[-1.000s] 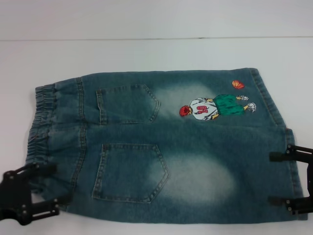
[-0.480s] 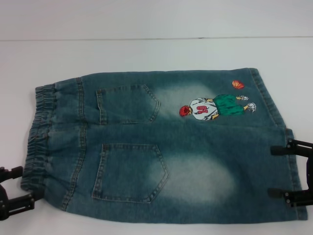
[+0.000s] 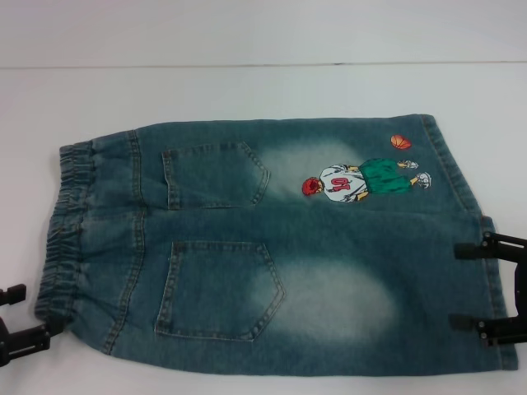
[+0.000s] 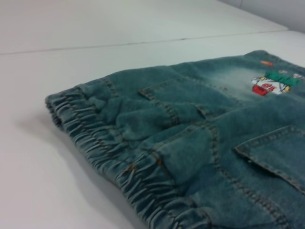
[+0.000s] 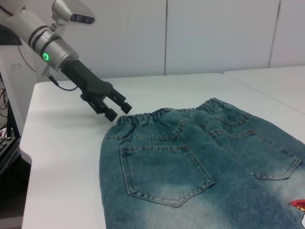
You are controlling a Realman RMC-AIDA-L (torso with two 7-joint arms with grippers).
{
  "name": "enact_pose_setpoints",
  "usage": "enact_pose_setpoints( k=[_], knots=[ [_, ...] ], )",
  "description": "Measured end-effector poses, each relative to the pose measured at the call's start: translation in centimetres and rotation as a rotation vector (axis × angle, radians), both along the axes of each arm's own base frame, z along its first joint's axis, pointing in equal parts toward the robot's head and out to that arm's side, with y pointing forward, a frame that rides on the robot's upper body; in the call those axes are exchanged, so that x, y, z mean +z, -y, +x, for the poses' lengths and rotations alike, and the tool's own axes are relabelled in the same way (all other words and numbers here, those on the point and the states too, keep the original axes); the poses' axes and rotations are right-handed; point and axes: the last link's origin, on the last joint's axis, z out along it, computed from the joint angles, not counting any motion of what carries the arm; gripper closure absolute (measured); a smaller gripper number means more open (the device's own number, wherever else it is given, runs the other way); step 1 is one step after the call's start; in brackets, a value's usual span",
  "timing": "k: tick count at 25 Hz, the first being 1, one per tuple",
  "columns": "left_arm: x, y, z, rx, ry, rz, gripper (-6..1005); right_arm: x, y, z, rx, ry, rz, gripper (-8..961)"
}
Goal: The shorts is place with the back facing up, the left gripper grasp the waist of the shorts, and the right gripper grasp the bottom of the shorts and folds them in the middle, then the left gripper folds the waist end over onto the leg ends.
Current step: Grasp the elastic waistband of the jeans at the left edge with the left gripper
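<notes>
The blue denim shorts [image 3: 272, 247] lie flat on the white table with both back pockets up. Their elastic waist [image 3: 70, 222] points left and the leg ends [image 3: 499, 288] point right. My left gripper [image 3: 16, 319] is open at the near left, just off the waist's near corner and holding nothing. The right wrist view shows it [image 5: 113, 106] with fingers spread beside the waistband [image 5: 157, 114]. My right gripper [image 3: 473, 285] is open, its two fingers lying over the near leg's hem. The left wrist view shows the gathered waistband [image 4: 119, 157] close up.
A basketball-player patch [image 3: 362, 181] and a small orange ball patch [image 3: 400, 141] sit on the far leg. The white table [image 3: 247, 90] extends behind the shorts. A second white table [image 5: 271, 76] stands beyond a gap.
My left gripper has drawn back to the left, from over the waist's near corner to off the cloth. The right gripper has barely shifted. The shorts lie as before.
</notes>
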Motion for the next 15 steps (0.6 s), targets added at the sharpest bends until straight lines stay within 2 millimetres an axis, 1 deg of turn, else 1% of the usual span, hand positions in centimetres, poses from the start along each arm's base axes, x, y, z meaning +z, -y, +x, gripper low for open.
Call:
enact_pose_setpoints(
  k=[7, 15],
  knots=[
    [-0.6, -0.2, -0.3, 0.02, -0.02, -0.035, 121, 0.0, -0.1, -0.1, 0.001, -0.001, -0.001, 7],
    [-1.2, -0.6, 0.7, -0.021, 0.015, -0.072, 122, 0.0, -0.1, 0.0, -0.003, 0.002, 0.004, 7]
  ],
)
